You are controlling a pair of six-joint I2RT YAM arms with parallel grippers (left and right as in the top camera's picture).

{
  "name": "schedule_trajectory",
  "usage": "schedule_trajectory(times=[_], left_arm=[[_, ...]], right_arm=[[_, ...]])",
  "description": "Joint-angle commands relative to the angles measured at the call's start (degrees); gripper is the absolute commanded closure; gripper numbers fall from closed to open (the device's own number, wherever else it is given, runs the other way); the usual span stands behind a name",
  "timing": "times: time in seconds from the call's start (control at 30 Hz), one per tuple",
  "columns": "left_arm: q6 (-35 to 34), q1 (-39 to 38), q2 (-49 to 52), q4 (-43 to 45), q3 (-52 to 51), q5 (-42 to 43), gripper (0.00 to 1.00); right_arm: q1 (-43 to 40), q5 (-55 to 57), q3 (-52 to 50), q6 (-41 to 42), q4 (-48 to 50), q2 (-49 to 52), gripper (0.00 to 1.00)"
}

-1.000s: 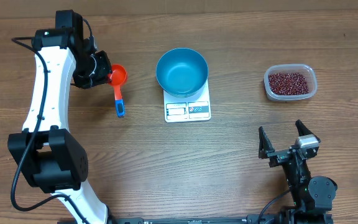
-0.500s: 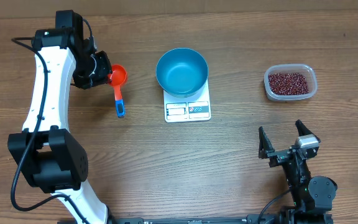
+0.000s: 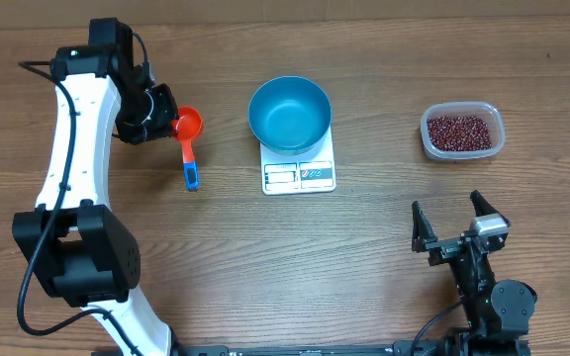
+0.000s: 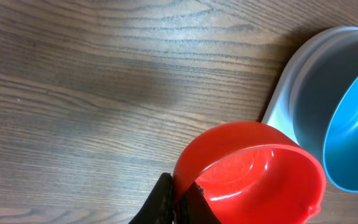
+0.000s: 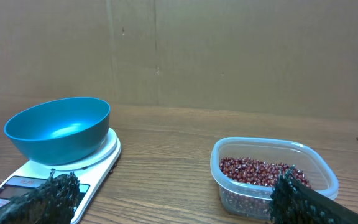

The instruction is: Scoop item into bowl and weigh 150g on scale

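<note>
Grabbing the scoop first

I'm clamping my left pincer (image 3: 172, 125) on the red scoop (image 3: 188, 124) by its rim for carrying. Right pincer (image 3: 458, 220) is idling apart near the beans (image 3: 460, 130) in their tub (image 3: 496, 119), and the blue bowl (image 3: 289, 114) is sitting ready on the scale (image 3: 300, 176).

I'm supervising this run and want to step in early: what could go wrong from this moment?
The left end effector pinches only the thin rim of the red scoop; it could twist or slip when loaded. The beans sit in the tub far right, past the bowl on the scale, so reaching across might bump the bowl.
</note>
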Motion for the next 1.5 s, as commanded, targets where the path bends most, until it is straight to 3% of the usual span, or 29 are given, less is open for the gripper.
schedule_trajectory(times=[0.0,0.67,1.47], left_arm=[[-0.6,0.3,-1.7,-0.7,1.6,0.9,0.96],[-11.1,0.2,-1.7,-1.7,1.6,0.9,0.96],[-16.9,-5.4,-1.7,0.2,1.6,-2.2,0.96]], right_arm=[[0.4,0.2,-0.6,-0.1,0.3,-0.5,0.00],[0.4,0.2,-0.6,-0.1,0.3,-0.5,0.00],[0.4,0.2,-0.6,-0.1,0.3,-0.5,0.00]])
